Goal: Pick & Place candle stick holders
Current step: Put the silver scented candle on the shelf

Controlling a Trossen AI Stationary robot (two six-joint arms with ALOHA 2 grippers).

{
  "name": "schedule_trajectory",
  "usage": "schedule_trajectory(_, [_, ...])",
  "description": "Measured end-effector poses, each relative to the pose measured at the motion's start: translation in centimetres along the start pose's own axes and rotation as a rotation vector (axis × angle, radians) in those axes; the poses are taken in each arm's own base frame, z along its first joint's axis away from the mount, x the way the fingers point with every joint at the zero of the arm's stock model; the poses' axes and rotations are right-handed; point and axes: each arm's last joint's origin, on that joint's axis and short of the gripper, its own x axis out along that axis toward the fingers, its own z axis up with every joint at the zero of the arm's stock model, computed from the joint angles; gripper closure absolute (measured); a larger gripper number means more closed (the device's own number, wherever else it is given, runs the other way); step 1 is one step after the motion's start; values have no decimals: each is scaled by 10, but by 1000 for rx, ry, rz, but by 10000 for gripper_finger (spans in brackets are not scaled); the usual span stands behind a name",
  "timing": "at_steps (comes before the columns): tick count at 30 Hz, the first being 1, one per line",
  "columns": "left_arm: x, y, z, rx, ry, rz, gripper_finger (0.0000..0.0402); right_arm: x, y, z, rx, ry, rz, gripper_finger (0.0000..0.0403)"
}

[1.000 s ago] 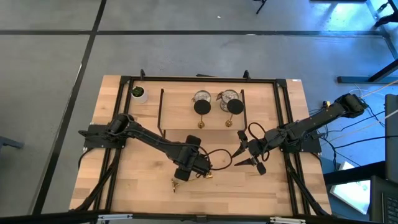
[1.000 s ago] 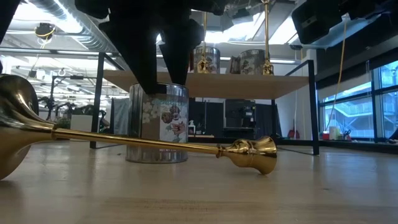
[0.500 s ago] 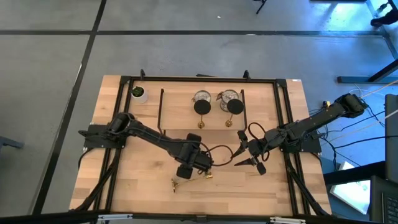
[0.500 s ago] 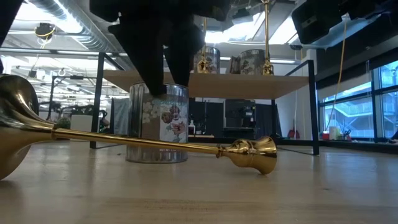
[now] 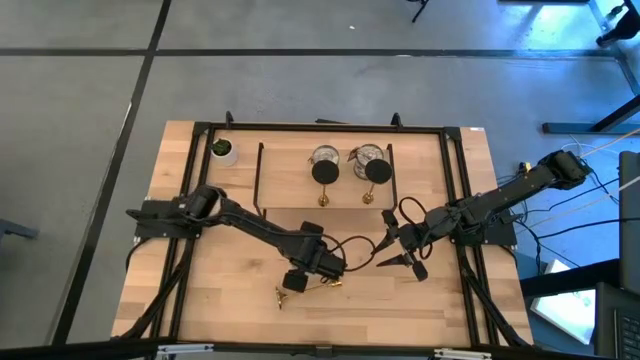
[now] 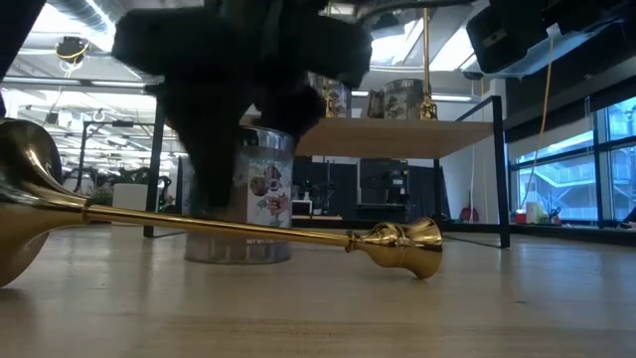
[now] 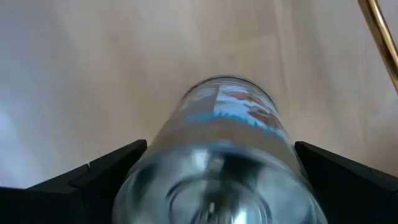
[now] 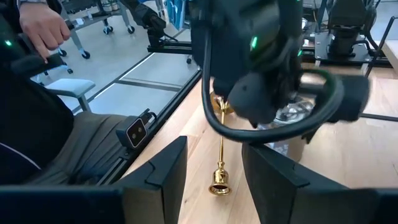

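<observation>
My left fingers [image 7: 112, 171], spread wide around the silvery cup [image 7: 221, 162], had moved down; the cup shifted, tilting on the worktop [image 6: 417, 318].

Pale blond wood-plank table top [image 5: 230, 300] w/ black metal frame rails around it. Shiny gold-brass slim candle stick [image 6: 248, 231] lying on the wood; two more gold sticks w/ dark round discs [image 5: 325, 172] on the black wire rack [image 5: 260, 180]. Squat silvery glass-like cup [image 7: 224, 155], clear w/ blue, white & brownish printed picture band; low view shows same cup [image 6: 253, 204] w/ a colourful label. Small white pot w/ green plant [image 5: 222, 150]. Both arms matt black; floor grey w/ dark stripes
</observation>
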Motion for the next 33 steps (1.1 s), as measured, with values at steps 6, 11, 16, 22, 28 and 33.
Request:
schedule_trajectory(6, [12,-6,3,6,25,-9,1,0,0,0,2,-1,0,247])
schedule_trajectory(11, [10,-10,2,-58,16,-6,1,0,0,0,2,-1,0,247])
schedule_trajectory(16, [10,-14,2,-119,8,32,1,0,0,0,2,-1,1,247])
schedule_trajectory(22, [9,-19,2,-145,-5,90,1,0,0,0,2,-2,1,247])
schedule_trajectory(28, [9,-23,2,-127,-7,77,1,0,0,0,2,-2,1,247])
schedule_trajectory(33, [9,-23,4,-166,-28,62,1,0,0,0,2,-2,1,247])
